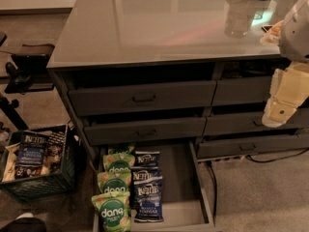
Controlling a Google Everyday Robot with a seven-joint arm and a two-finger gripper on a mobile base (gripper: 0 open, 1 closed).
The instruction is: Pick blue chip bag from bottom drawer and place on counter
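Note:
The bottom drawer (181,178) is pulled open at the foot of the cabinet. In it lies a column of three dark blue Kettle chip bags: the nearest (148,199), the middle one (144,174) and the far one (146,158). To their left lies a column of green dang bags (114,182). The right half of the drawer floor is bare. The glossy grey counter (145,28) tops the cabinet. My gripper (276,115) hangs at the right edge of the view, in front of the right-hand drawer fronts. It is well above and to the right of the open drawer and holds nothing that I can see.
Closed grey drawer fronts with bar handles (142,98) sit above the open drawer. A black wire crate (58,170) with another Kettle bag (30,149) stands on the floor at left. A glass (237,18) and small items stand on the counter's back right. A black cable (270,158) runs along the floor at right.

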